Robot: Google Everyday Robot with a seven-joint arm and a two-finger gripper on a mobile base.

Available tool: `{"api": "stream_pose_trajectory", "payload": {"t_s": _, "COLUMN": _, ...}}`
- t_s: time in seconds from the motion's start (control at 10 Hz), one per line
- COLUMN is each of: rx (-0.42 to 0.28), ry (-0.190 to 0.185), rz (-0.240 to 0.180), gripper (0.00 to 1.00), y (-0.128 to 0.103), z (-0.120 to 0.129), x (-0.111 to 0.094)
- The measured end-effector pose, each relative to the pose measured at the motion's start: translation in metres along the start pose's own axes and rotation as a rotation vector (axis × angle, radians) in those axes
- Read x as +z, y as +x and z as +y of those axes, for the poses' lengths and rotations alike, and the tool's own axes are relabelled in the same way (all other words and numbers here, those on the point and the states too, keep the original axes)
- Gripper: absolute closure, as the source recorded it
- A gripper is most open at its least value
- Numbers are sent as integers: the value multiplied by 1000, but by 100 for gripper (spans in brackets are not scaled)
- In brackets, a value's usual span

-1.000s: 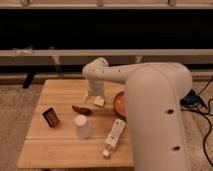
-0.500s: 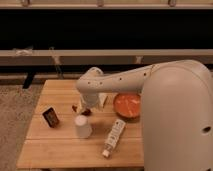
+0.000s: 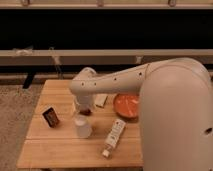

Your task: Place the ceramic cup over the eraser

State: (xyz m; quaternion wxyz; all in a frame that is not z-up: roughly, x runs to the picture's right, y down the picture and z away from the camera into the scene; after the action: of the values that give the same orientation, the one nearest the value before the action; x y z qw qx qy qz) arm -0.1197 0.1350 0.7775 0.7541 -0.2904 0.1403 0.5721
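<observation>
Ceramic cup point(image 3: 82, 127) right nr gripper point(image 3: 83, 110)

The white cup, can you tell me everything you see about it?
The ceramic cup is small, plain white, smooth and handleless. It stands on the wooden table, between the dark eraser and the white tube, touching neither. The robot's hand hangs right above it.
</observation>
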Motion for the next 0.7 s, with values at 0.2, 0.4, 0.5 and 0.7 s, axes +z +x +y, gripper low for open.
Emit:
{"api": "stream_pose_trajectory", "payload": {"t_s": 0.2, "rx": -6, "ry": 16, "rz": 25, "gripper": 20, "y": 16, "z": 1, "x": 3}}
{"api": "stream_pose_trajectory", "payload": {"t_s": 0.4, "rx": -11, "ry": 26, "rz": 43, "gripper": 20, "y": 30, "z": 1, "x": 6}}
{"api": "stream_pose_trajectory", "payload": {"t_s": 0.5, "rx": -21, "ry": 32, "rz": 56, "gripper": 20, "y": 42, "z": 1, "x": 7}}
{"api": "stream_pose_trajectory", "payload": {"t_s": 0.7, "rx": -43, "ry": 24, "rz": 54, "gripper": 25, "y": 56, "z": 12, "x": 9}}
